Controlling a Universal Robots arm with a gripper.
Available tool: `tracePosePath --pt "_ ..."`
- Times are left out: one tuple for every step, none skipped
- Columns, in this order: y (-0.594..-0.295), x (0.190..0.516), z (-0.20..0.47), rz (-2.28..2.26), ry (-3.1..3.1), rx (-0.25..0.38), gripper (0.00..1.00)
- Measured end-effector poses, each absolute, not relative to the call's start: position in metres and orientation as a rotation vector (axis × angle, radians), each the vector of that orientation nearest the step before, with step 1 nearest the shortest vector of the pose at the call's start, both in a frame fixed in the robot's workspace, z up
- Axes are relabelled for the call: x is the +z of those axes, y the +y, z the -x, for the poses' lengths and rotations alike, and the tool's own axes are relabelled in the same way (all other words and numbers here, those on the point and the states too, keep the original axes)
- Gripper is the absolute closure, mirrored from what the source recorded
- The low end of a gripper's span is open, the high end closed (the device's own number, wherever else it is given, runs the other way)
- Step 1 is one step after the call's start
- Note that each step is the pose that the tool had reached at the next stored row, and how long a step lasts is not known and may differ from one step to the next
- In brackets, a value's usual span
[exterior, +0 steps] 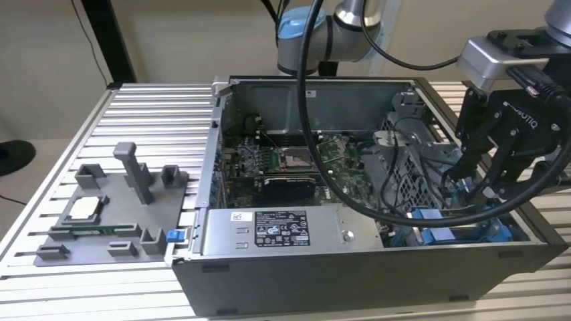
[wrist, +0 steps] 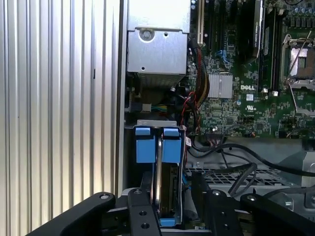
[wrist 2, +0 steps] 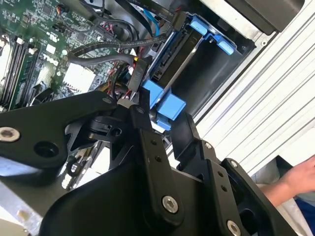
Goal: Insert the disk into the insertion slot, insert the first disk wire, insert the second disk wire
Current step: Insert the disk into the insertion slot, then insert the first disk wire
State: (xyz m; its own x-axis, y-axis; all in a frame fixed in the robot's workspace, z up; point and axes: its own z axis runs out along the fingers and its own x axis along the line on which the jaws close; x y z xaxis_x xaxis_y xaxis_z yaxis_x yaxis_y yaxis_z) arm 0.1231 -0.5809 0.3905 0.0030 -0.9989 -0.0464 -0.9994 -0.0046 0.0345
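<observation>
Disk (wrist: 170, 191), one, in insertion slot (wrist: 150, 123); two blue tabs (wrist: 143, 145).

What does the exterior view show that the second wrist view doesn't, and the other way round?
The exterior view adds the grey parts tray, on the exterior view's left of the case, and the labelled silver box inside it. The second wrist view adds a person's hand outside the case. Both share the green circuit board, the blue-framed disk and the black tool right by it.
</observation>
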Motion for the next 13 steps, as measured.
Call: tracePosePath --pt "-0.581 0.390 -0.123 2.219 2.210 0.090 0.00" --pt "-0.581 0.391 -0.123 2.219 2.210 0.090 0.00" --pt "-0.581 0.391 -0.123 2.219 2.211 0.089 0.00" --pt "-0.581 0.392 -0.123 2.219 2.211 0.089 0.00" --pt "-0.581 0.393 -0.123 2.219 2.210 0.090 0.00" --pt "-0.581 0.394 -0.123 2.219 2.210 0.090 0.00" --pt "-0.581 0.395 -0.123 2.219 2.210 0.090 0.00" --pt "-0.581 0.397 -0.123 2.219 2.210 0.090 0.00" --pt "-0.581 0.398 -0.123 2.219 2.210 0.090 0.00" --pt "-0.580 0.400 -0.123 2.219 2.210 0.090 0.00" --pt "-0.580 0.402 -0.123 2.219 2.210 0.090 0.00" --pt "-0.579 0.403 -0.123 2.219 2.210 0.090 0.00" --pt "-0.579 0.405 -0.123 2.219 2.210 0.090 0.00"
